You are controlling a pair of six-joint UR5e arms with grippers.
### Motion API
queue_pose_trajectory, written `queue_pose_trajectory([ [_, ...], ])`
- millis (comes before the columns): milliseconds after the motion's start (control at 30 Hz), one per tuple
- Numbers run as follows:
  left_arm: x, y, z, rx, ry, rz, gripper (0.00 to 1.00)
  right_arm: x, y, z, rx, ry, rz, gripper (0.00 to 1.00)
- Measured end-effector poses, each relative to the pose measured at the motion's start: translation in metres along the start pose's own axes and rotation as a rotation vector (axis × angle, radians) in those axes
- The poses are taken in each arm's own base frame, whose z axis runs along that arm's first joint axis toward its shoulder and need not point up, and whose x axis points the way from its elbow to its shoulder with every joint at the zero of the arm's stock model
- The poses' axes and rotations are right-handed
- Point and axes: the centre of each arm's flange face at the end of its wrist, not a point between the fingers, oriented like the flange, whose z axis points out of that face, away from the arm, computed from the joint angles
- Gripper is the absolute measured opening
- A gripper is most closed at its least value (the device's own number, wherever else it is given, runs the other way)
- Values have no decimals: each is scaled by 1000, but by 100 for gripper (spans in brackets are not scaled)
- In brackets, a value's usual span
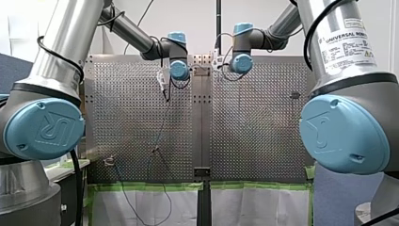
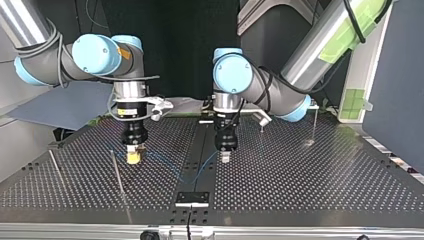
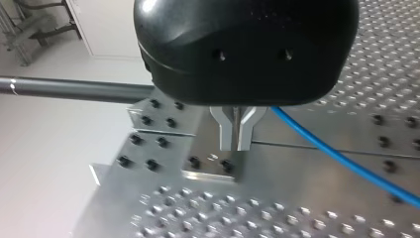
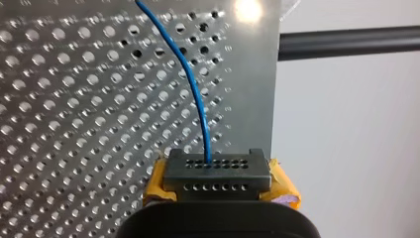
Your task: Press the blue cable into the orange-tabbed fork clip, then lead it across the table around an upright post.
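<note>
Centre-left in the top view, our right gripper [image 2: 133,157] clamps the blue cable [image 4: 196,99]; our left gripper [image 2: 226,157] is closed and empty. Clipping looks undone, so next we carry the cable to the fork clip.

In the right wrist view the blue cable [image 4: 195,99] passes behind my right gripper's [image 4: 216,173] perforated block, hiding its end. In the left wrist view it runs out of view. A fitting [image 1: 109,161] at the table's [image 1: 254,141] near left corner in the front view is too small to identify.
</note>
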Motion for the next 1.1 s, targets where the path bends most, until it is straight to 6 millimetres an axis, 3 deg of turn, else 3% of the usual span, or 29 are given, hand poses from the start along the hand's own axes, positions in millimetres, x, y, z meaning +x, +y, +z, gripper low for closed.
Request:
queue_pose_trajectory([
  [300,-19,-12,6,28,-14,-7,0,4,13,2,-28,-1,-1,0],
  [733,-59,-49,10,119,-27,-26,0,21,38,7,-68,13,6,0],
  [1100,-60,-77,17,152,-3,-24,0,42,91,10,-148,22,6,0],
])
